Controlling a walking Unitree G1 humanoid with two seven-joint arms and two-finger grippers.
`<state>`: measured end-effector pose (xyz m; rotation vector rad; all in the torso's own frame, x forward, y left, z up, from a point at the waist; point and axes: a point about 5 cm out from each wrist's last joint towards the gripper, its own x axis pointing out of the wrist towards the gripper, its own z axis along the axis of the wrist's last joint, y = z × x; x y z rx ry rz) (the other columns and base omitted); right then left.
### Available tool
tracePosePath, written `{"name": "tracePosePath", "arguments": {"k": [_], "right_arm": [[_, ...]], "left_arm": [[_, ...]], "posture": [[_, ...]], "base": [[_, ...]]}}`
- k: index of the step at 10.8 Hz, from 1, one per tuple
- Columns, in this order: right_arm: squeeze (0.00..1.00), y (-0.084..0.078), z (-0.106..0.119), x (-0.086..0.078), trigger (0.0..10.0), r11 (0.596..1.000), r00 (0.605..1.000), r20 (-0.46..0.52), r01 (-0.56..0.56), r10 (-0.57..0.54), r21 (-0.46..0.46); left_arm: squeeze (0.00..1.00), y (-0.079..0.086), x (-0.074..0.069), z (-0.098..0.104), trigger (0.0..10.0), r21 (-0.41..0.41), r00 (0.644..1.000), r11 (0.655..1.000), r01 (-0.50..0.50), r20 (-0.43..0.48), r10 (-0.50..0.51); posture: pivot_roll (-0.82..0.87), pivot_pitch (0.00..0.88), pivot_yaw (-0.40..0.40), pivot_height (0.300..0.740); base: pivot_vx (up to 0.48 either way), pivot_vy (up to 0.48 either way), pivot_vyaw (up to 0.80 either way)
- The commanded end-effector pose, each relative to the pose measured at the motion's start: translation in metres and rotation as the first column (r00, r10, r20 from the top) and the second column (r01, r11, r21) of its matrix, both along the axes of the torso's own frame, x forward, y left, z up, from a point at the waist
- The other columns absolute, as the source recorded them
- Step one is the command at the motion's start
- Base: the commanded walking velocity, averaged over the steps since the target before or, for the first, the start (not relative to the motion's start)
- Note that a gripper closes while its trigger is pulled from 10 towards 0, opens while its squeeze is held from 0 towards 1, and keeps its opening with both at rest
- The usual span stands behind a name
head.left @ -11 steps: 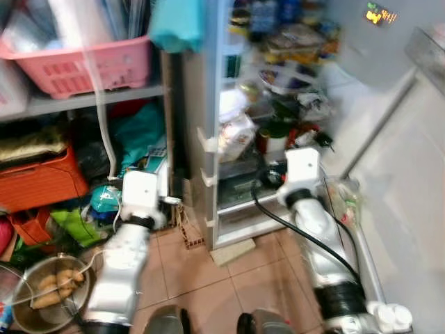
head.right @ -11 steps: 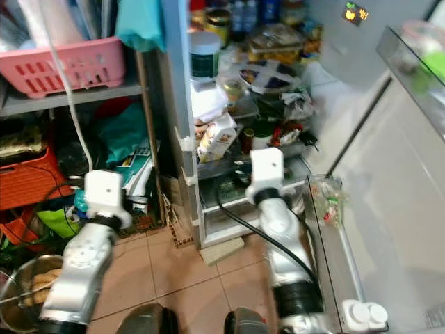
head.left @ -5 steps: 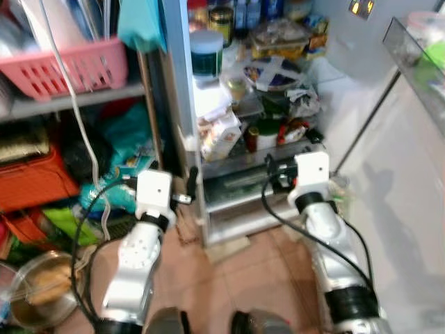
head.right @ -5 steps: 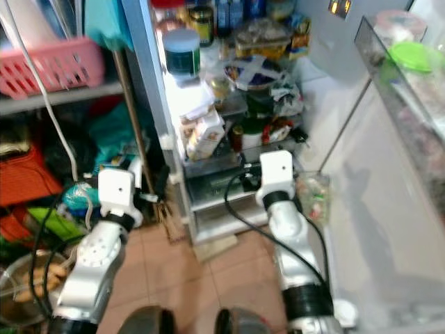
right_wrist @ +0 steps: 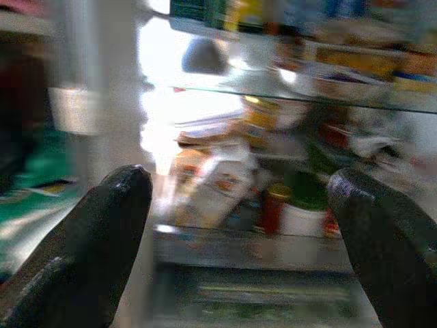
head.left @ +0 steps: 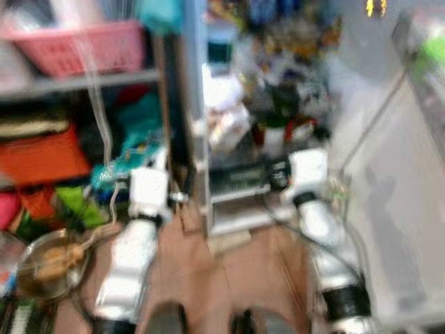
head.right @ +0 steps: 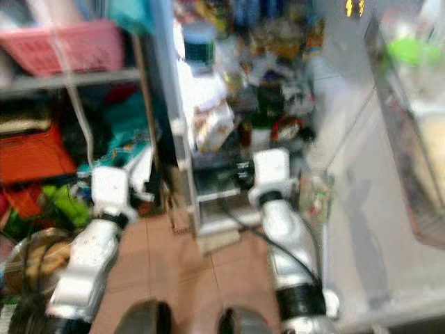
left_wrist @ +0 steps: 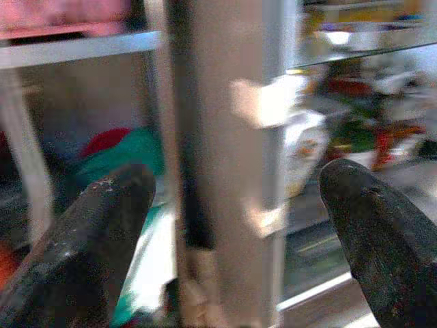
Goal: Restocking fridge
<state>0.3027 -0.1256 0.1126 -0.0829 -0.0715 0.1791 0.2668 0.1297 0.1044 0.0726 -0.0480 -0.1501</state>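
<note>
Head views: blurred; fridge (head.right: pixel 243 125) open ahead, shelves crowded.
Left wrist view: left gripper (left_wrist: pixel 239 225) fingers spread, empty, facing fridge side wall.
Right wrist view: right gripper (right_wrist: pixel 239 232) fingers spread, empty; soft pouch (right_wrist: pixel 215 188) on lower shelf, probably light, best pinched mid-body.

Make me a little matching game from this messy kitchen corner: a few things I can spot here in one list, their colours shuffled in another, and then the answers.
Things:
1. laundry basket on the upper shelf
2. crate on the shelf below
3. bowl on the floor
4. right gripper facing the open fridge

Colours:
A. black fingers
B. pink
C. silvery metal
D. orange

Pairs: 1-B, 2-D, 3-C, 4-A
</note>
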Motion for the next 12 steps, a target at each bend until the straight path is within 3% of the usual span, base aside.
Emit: {"name": "tracePosePath", "arguments": {"k": [1,8,10,11,12], "right_arm": [[0.00,-0.005,0.001,0.001,10.0,1.000,1.000,0.001,0.008,-0.008,-0.005],[0.00,-0.001,0.001,0.000,10.0,0.997,0.997,0.001,-0.075,0.075,0.021],[0.00,-0.001,-0.020,-0.010,10.0,0.981,0.974,-0.116,-0.196,0.194,-0.006],[0.00,-0.021,-0.040,-0.019,10.0,0.981,0.959,-0.233,-0.183,0.164,-0.065],[0.00,-0.030,-0.047,-0.023,10.0,0.980,0.948,-0.274,-0.186,0.159,-0.076]], "left_arm": [[0.00,-0.002,-0.002,-0.005,10.0,0.003,1.000,1.000,-0.004,-0.018,0.004],[0.00,-0.002,-0.001,-0.005,10.0,0.008,1.000,1.000,-0.005,-0.018,0.005],[0.00,-0.001,-0.002,-0.006,10.0,0.010,1.000,1.000,-0.012,-0.019,0.012],[0.00,-0.001,-0.002,-0.006,10.0,0.008,1.000,1.000,-0.014,-0.020,0.014],[0.00,-0.001,-0.002,-0.006,10.0,0.008,1.000,1.000,-0.013,-0.022,0.013]], "posture": [[0.07,0.095,-0.012,0.740],[0.07,0.100,-0.014,0.740],[0.08,0.100,-0.015,0.740],[0.07,0.101,-0.016,0.740],[0.07,0.103,-0.015,0.740]], "base": [[-0.251,0.000,0.00],[-0.109,0.000,0.00],[0.000,0.000,0.00],[0.000,0.000,0.00],[0.000,0.000,0.00]]}}
